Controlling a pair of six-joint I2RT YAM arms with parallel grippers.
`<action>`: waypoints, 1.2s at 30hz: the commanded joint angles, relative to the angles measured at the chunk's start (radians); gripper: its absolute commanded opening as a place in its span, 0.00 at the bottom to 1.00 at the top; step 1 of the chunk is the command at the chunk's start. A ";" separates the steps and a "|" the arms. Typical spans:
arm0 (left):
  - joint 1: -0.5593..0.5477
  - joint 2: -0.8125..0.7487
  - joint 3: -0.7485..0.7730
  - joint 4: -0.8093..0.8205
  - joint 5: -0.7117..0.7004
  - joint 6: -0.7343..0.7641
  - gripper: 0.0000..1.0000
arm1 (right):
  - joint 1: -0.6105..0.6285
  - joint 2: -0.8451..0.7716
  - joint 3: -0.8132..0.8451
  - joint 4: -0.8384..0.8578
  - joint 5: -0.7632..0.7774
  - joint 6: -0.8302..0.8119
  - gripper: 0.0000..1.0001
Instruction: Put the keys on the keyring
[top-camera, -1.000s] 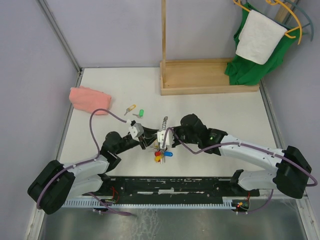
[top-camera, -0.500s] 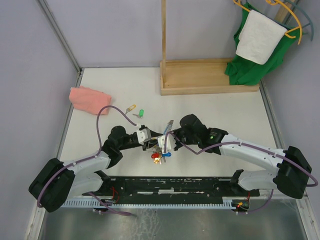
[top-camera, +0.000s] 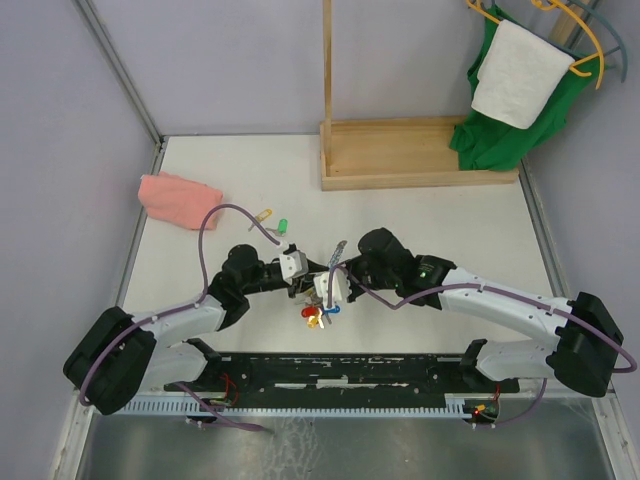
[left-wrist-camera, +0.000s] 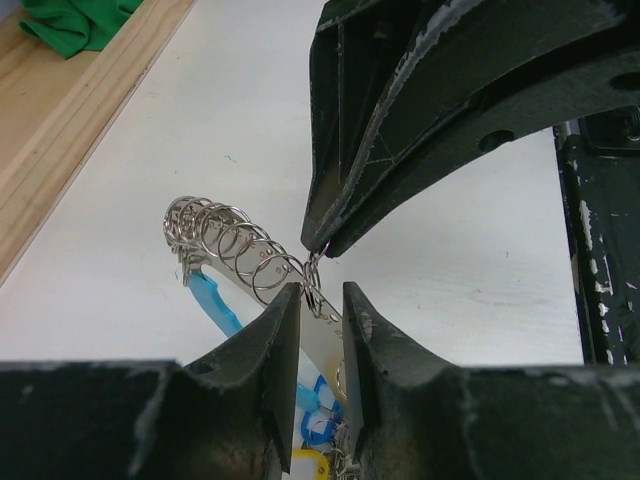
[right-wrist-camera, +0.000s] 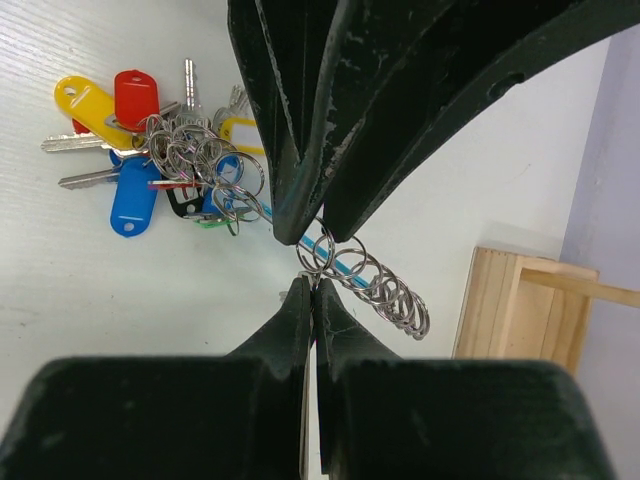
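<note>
Top external: you're high behind both arm bases, looking down and forward across the whole white counter (top-camera: 450, 220) to the back wall. Left wrist: very close, peering out between the left arm's black fingers (left-wrist-camera: 265, 345), low along the counter toward the light wooden rack base (left-wrist-camera: 70, 110). Right wrist: equally close, looking down onto the counter past the right arm's black fingers (right-wrist-camera: 285, 330). All three of your views overlap on the silvery metal keyring (right-wrist-camera: 380, 285) at mid-counter.
</note>
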 joint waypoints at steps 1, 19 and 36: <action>-0.005 0.003 0.043 0.002 -0.017 -0.019 0.29 | 0.009 -0.028 0.058 0.037 -0.009 -0.013 0.01; -0.005 0.017 0.082 -0.064 0.008 -0.032 0.03 | 0.018 -0.039 0.056 0.030 0.035 -0.021 0.01; 0.001 -0.011 0.033 0.215 -0.099 -0.375 0.03 | 0.018 -0.122 -0.217 0.308 0.086 0.109 0.01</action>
